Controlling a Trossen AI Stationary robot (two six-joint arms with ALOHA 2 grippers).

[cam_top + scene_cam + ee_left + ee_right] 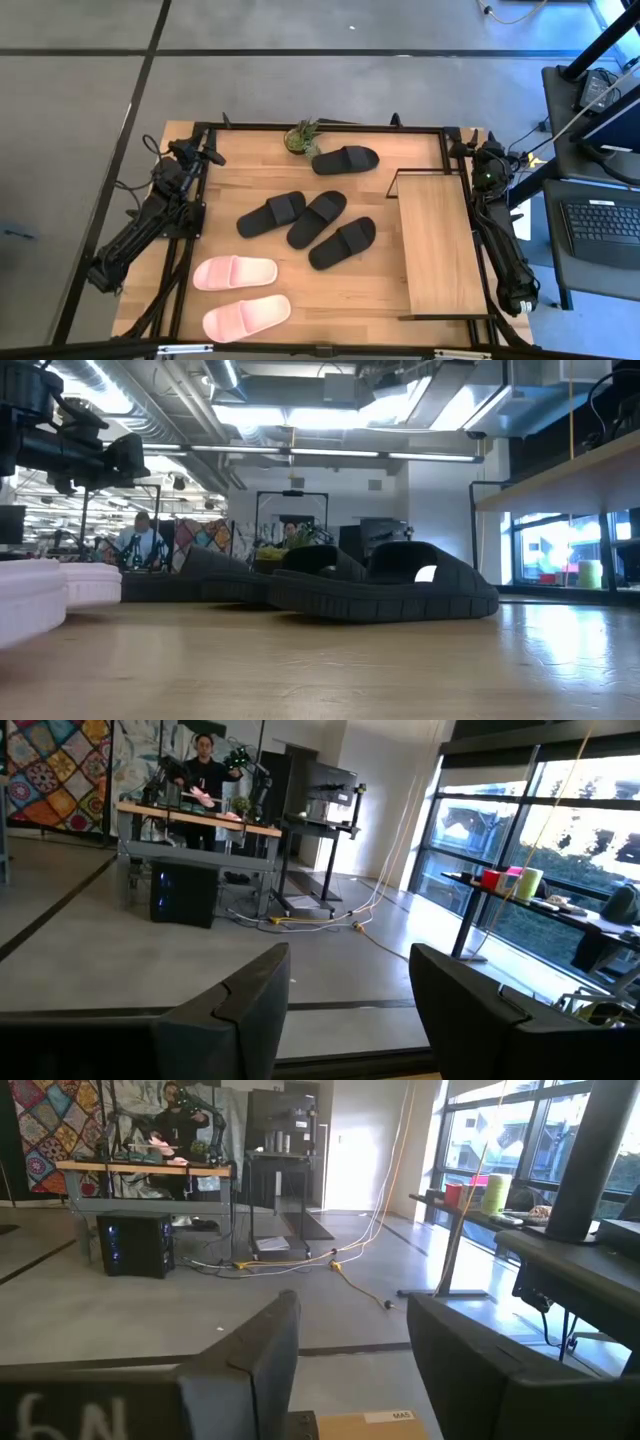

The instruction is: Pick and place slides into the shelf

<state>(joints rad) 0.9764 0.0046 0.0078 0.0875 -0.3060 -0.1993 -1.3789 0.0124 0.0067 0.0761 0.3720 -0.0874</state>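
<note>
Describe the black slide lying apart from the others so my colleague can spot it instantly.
Start at the small potted plant by the table's far edge. The lone black slide lies right beside it, apart from the three black slides clustered mid-table, and nearest the shelf's far end.

Left arm: my dark one, matte black links with blocky joints, thin black cables looping off its wrist.
Right arm: same black build, a small green light glowing near its upper joint, cables bundled alongside.
Left gripper: two broad, flat black fingers with stepped inner edges, a clear gap between them.
Right gripper: matching black fingers, likewise parted; I see pale scrawled markings on the housing.
</note>
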